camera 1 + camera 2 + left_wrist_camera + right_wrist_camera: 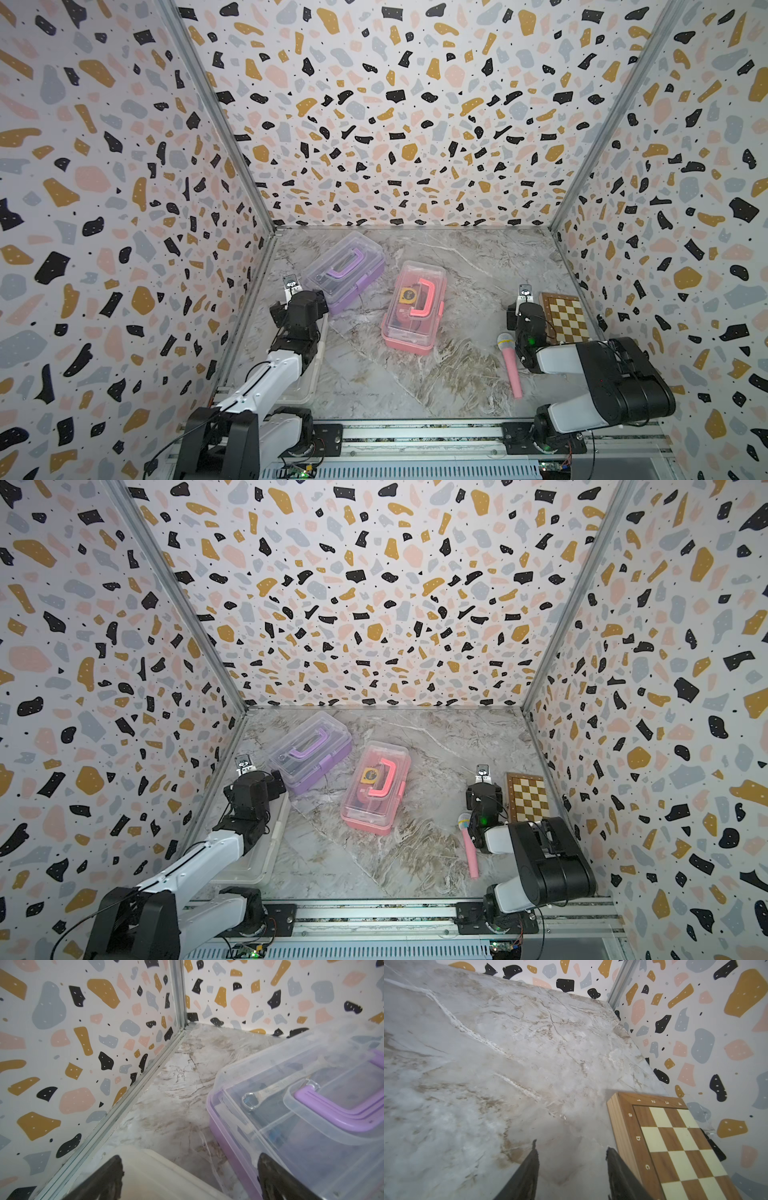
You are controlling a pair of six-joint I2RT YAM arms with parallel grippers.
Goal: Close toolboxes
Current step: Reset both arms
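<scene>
The purple toolbox (345, 270) (309, 750) lies at the back left with its clear lid down, and a wrench shows through the lid (301, 1115). Mid-table, the pink toolbox (415, 309) (376, 789) also has its lid down and its handle flat. The white toolbox (309, 374) (257, 854) lies along the left wall, mostly hidden under my left arm; its lid cannot be made out. My left gripper (190, 1159) is open and empty above the white toolbox's (158, 1176) far end, one finger beside the purple one. My right gripper (572, 1147) is open over bare marble.
A pink toy microphone (510, 365) (469, 845) lies near my right arm. A brown checkered board (565, 318) (675, 1147) lies against the right wall, next to my right gripper. Patterned walls enclose three sides of the table.
</scene>
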